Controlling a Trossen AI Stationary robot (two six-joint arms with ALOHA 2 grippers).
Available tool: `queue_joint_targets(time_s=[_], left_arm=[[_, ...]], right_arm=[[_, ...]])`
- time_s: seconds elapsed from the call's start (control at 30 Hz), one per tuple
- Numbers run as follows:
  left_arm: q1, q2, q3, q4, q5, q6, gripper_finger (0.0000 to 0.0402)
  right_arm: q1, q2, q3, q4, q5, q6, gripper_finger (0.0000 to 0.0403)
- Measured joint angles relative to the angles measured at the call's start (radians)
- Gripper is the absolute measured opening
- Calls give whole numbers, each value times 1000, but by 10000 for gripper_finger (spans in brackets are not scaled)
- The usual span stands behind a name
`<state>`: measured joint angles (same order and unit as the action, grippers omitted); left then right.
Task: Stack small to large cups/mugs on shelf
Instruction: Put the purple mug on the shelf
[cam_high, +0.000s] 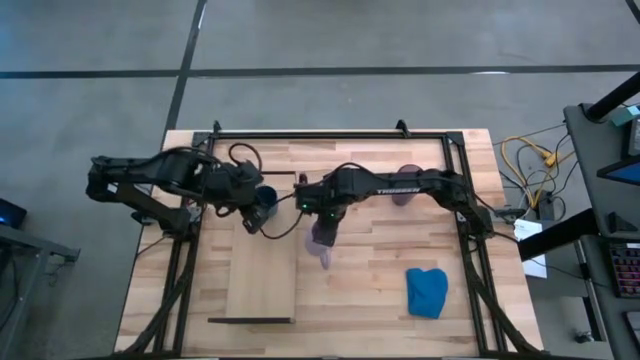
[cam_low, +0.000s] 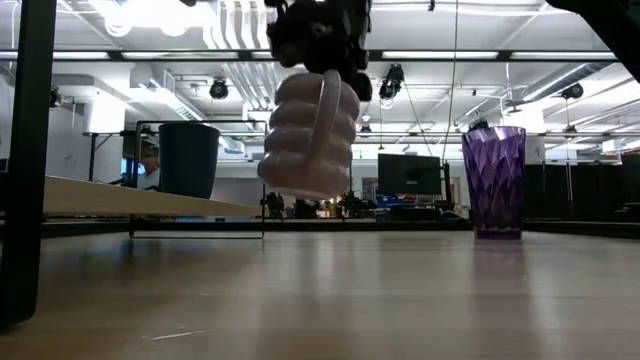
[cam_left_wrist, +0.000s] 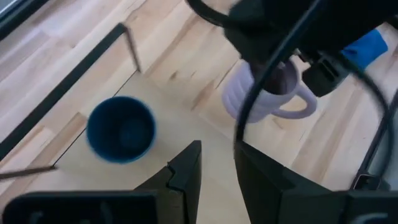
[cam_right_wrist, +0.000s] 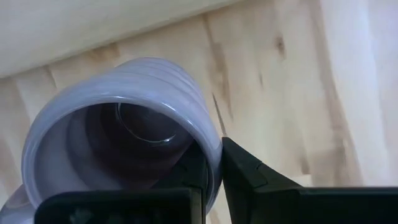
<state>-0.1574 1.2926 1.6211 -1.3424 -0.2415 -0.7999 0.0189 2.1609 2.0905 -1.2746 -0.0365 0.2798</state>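
Observation:
The pale lilac ribbed mug hangs in the air over the tabletop, held by my right gripper, which is shut on it. The small dark blue cup stands upright on its base at the far end of the light wooden shelf plank. My left gripper hovers just beside the cup, slightly open and empty. The dark purple tumbler stands upright on the table at the far right, partly under my right arm in the high view. My right gripper pinches the mug's wall at the rim, one finger inside the mug and one outside. The fingers come from above, pointing down. The mug hangs below them, slightly tilted, mouth up, handle toward the near edge, clear of the table.
A bright blue cloth lies on the table at the near right. Thin dark brackets stand at the shelf's ends. A dark metal frame runs round the table. Most of the shelf plank nearer than the blue cup is bare.

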Motion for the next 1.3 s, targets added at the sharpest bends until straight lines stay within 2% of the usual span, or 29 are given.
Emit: queue_joint_targets(time_s=[0.27, 0.7, 1.1, 1.3], left_arm=[[0, -54, 2, -31, -82, -31, 83], [0, -51, 1, -27, -89, -24, 83], [0, -51, 0, -27, -89, -23, 83], [0, -50, 0, -27, -89, -34, 83]], right_arm=[[23, 0, -96, 140, -25, 3, 22], [27, 1, -188, 189, -35, 4, 22], [31, 0, -166, 274, -46, 5, 89], [33, 0, -74, 162, -52, 34, 94]])
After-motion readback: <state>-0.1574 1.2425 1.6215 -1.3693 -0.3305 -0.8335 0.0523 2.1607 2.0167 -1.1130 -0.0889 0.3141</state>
